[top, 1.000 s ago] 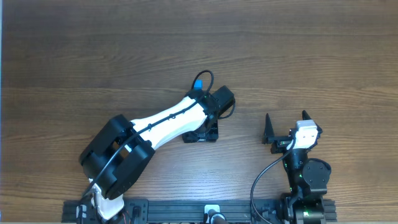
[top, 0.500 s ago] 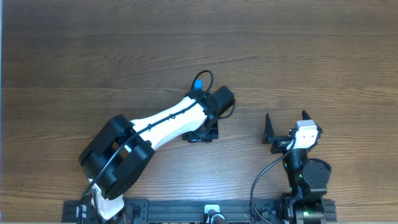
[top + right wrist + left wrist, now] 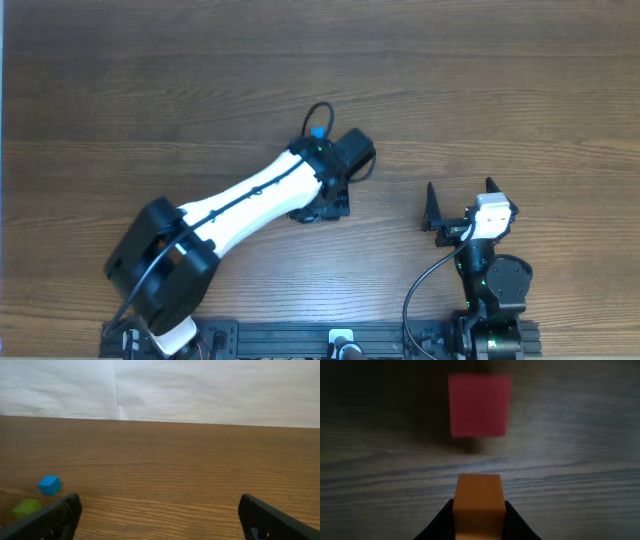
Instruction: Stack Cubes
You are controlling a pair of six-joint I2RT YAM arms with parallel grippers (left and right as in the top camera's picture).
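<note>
The left pincer (image 3: 479, 506) is clenched on an orange cube (image 3: 479, 491), one finger on each side. That cube sits near the red cube (image 3: 480, 405) but isn't touching it, with bare wooden surface (image 3: 580, 460) showing between them. The orange one is lifted. The right pincer (image 3: 160, 505) is released, fingers spread wide, holding nothing. A blue cube (image 3: 49, 485) and a green cube (image 3: 26, 506) lie close together on the surface.

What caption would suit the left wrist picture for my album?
The left pincer grips an orange cube over the wooden table, with a red cube just ahead.
</note>
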